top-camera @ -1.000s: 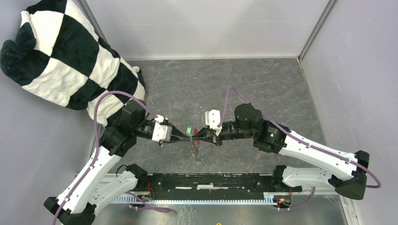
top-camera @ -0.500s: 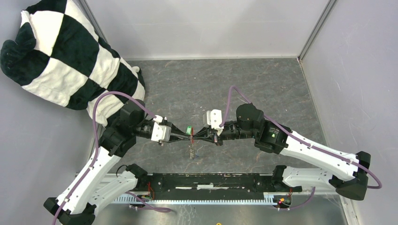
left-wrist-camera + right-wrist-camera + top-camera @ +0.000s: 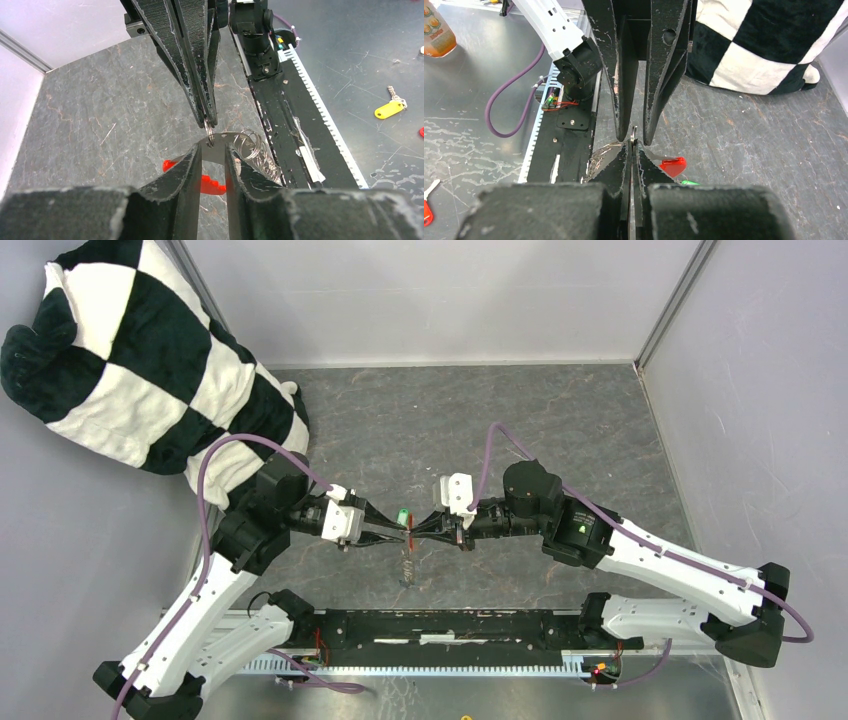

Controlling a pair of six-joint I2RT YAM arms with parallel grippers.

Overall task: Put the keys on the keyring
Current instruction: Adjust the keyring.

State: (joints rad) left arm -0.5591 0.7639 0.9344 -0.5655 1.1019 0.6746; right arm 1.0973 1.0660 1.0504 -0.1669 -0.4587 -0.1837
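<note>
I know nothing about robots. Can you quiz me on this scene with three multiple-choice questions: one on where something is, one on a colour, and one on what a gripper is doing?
1. Where does the chequered cushion lie?
A. far left corner
B. near right corner
C. between the arms

2. What colour is the tag below the meeting grippers?
A. white
B. red
C. purple

3. How are the right gripper's fingers?
A. spread wide
B. shut on the keyring
C. gripping the cushion

Answers:
1 A: the top view shows it against the far left walls.
2 B: it is bright red in both wrist views.
3 B: the left wrist view shows the tips pinched on the thin ring.
</note>
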